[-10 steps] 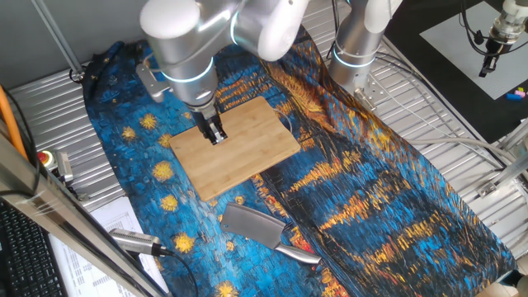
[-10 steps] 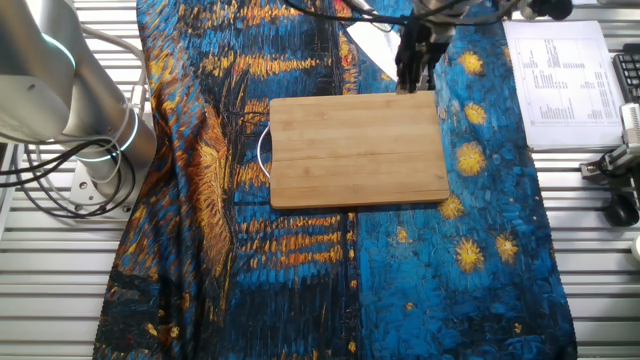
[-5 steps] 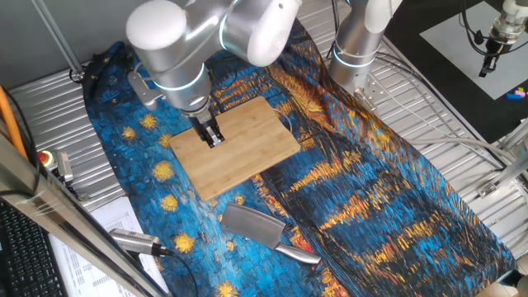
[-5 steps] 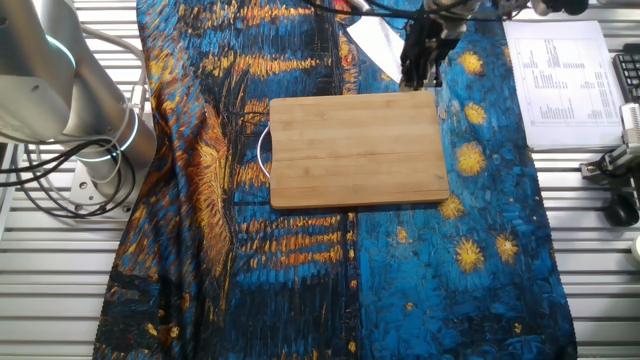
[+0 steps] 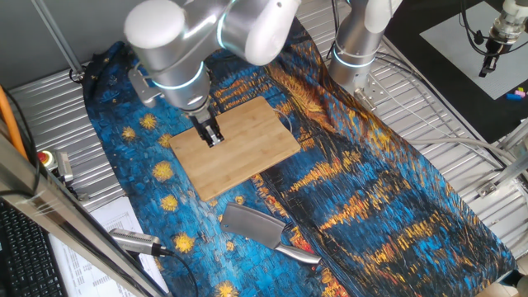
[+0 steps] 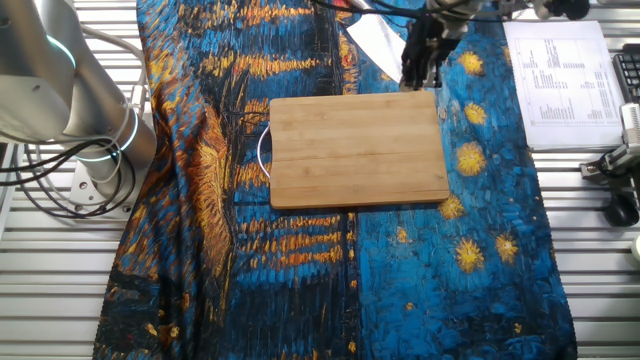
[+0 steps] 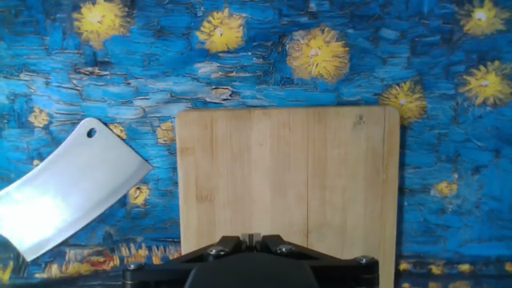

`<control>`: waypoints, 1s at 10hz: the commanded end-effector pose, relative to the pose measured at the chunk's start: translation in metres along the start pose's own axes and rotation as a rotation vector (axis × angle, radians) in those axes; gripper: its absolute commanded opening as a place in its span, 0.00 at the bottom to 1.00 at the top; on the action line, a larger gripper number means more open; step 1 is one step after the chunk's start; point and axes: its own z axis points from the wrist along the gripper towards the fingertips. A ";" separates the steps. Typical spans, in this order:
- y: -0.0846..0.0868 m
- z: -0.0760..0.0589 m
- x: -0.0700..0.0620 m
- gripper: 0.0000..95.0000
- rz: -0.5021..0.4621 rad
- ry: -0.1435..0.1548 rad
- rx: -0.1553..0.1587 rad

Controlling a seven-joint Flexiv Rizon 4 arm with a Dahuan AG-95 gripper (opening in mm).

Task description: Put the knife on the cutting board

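The cutting board [image 5: 247,153] lies flat on the blue painted cloth; it also shows in the other fixed view [image 6: 350,160] and in the hand view [image 7: 320,184]. The knife [image 5: 252,224] lies on the cloth in front of the board, apart from it, with its handle pointing right. Its grey blade shows at the left of the hand view [image 7: 68,192] and partly at the top of the other fixed view [image 6: 375,40]. My gripper [image 5: 214,134] hangs over the board near its left end, fingers together and empty [image 7: 251,238].
A silver cylindrical tool with a black cable [image 5: 136,241] lies at the front left next to printed paper sheets [image 6: 560,70]. A second arm's base [image 5: 355,49] stands at the back, on the metal table beside the cloth [image 6: 95,140]. A red button [image 5: 43,157] sits at left.
The arm has barely moved. The knife and the board have not moved.
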 end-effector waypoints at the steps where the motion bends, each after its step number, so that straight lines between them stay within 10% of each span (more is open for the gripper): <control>1: 0.007 -0.001 0.002 0.00 -0.089 -0.006 -0.001; 8: 0.102 0.011 0.004 0.00 -0.071 -0.011 0.009; 10: 0.104 0.011 0.005 0.00 -0.251 -0.001 0.008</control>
